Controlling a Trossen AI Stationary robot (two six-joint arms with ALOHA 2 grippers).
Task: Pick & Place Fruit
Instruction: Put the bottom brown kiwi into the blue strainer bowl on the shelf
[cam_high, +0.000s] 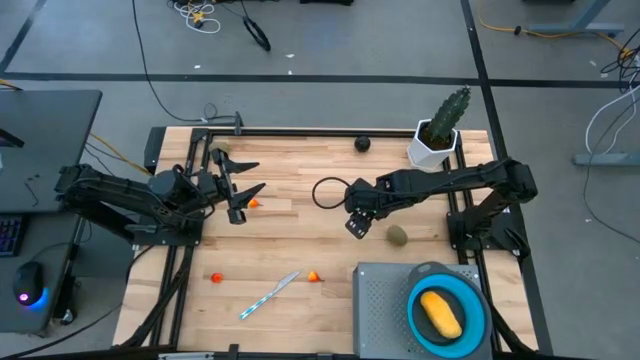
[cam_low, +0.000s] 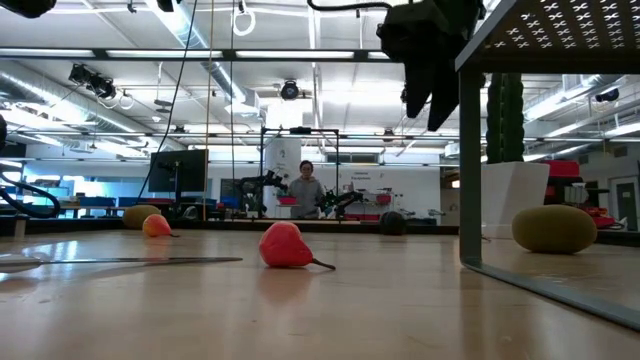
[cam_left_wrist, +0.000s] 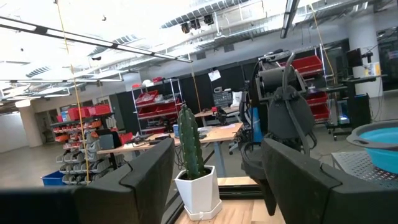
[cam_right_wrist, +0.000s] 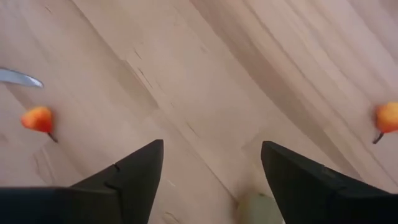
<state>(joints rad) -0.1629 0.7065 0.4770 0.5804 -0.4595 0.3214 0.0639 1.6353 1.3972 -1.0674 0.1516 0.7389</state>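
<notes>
Here, you look down on a wooden worktop (cam_high: 300, 215) with an arm at each side. Your left claw (cam_high: 243, 187) sits over the left part of the worktop, its fingers spread wide and holding nothing; a tiny orange-red fruit (cam_high: 254, 203) lies just beside its lower finger. Your right claw (cam_high: 358, 215) hangs above the middle of the worktop, fingers apart and empty, with bare wood showing between them in the right wrist view. The olive-brown oval fruit (cam_high: 398, 235) lies on the wood just beside that claw, toward the right edge. The yellow oblong fruit (cam_high: 441, 313) rests inside a blue bowl (cam_high: 470, 294), which sits on a grey perforated tray (cam_high: 380, 300) at the front right corner. The black ball (cam_high: 362, 144) lies near the back edge, close to a green cactus in a white pot (cam_high: 438, 135). Two more small orange-red fruits (cam_high: 216, 277) lie toward the front, well apart, with a thin white-and-blue stick (cam_high: 269, 295) between them. In the low view, a person (cam_low: 305, 189) stands far off in the room behind.
</notes>
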